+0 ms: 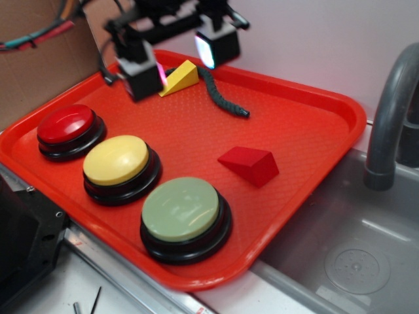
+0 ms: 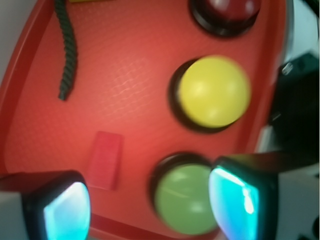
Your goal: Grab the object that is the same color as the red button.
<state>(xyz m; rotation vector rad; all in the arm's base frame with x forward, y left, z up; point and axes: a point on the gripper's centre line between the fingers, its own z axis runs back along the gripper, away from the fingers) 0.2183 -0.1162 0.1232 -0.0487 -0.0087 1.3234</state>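
Small matte red wedge block (image 1: 250, 165)

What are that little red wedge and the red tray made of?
The red wedge looks like painted wood or dense plastic: matte, flat faces, crisp edges, no shine. The tray looks like moulded plastic: a fine pebbled texture across its floor and a smooth, rounded, slightly glossy rim. Neither can be confirmed by sight alone.

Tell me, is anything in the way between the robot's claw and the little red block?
Nothing visible blocks it. The gripper hangs open above the tray's far edge, by the yellow wedge and the dark rope. The red block lies alone on bare tray; the rope stops short of it, and the buttons sit off to the side.
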